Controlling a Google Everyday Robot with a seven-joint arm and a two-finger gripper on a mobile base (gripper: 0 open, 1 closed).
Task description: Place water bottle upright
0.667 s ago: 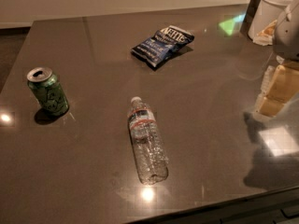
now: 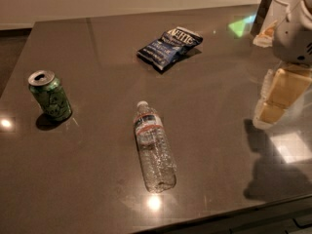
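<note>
The water bottle (image 2: pixel 154 151) lies on its side near the front middle of the dark table (image 2: pixel 97 48). It is clear and crinkled, with a red-and-white label band, and its white cap points toward the far side. My gripper (image 2: pixel 279 97), white with tan parts, hangs over the table's right side. It is well to the right of the bottle, apart from it, and holds nothing that I can see.
A green soda can (image 2: pixel 49 95) stands upright at the left. A dark blue chip bag (image 2: pixel 169 46) lies beyond the bottle. White objects (image 2: pixel 273 13) stand at the far right corner. The table's front edge runs just below the bottle.
My gripper has shifted slightly left over the table's right side. The bottle, can and bag have not moved.
</note>
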